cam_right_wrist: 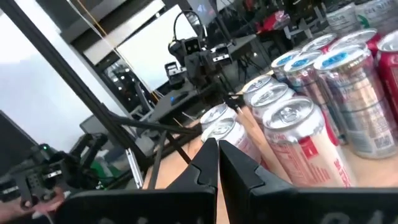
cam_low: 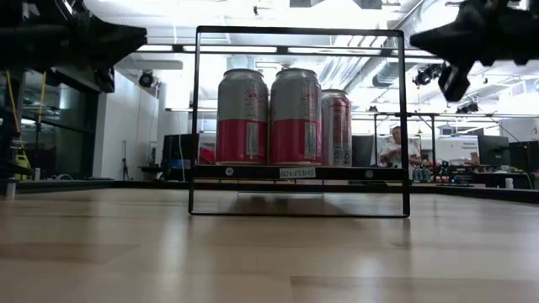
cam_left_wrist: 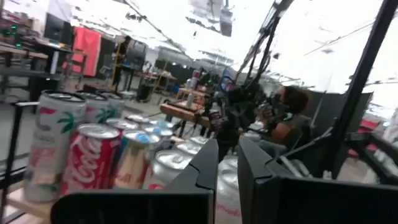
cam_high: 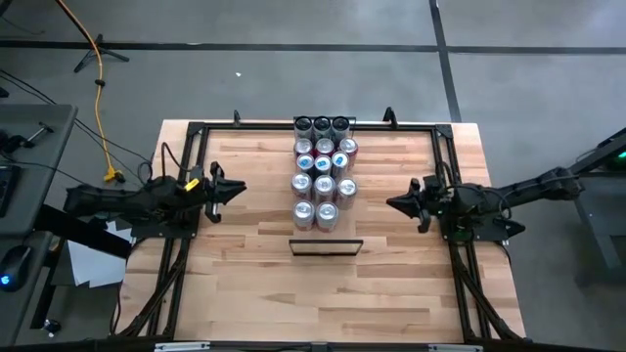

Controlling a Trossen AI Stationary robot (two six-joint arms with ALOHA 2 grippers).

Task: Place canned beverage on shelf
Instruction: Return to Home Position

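Observation:
Several beverage cans (cam_high: 323,171), red, silver and blue, stand upright on their bases in rows on the shelf (cam_high: 326,238), a narrow pale panel at mid-table with a black bar at its near end. In the low view the cans (cam_low: 269,118) stand on the shelf's edge (cam_low: 299,172), held a little above the tabletop inside a thin black frame (cam_low: 195,118). My left gripper (cam_high: 240,189) hovers shut to the left of the cans, pointing at them. My right gripper (cam_high: 391,202) hovers shut to their right, also pointing at them. Neither holds a can.
A black rail frame (cam_high: 196,127) runs round the butcher-block tabletop (cam_high: 254,284). Bare wood lies on both sides of the shelf and in front of it. A person (cam_low: 394,147) sits in the room beyond the far edge.

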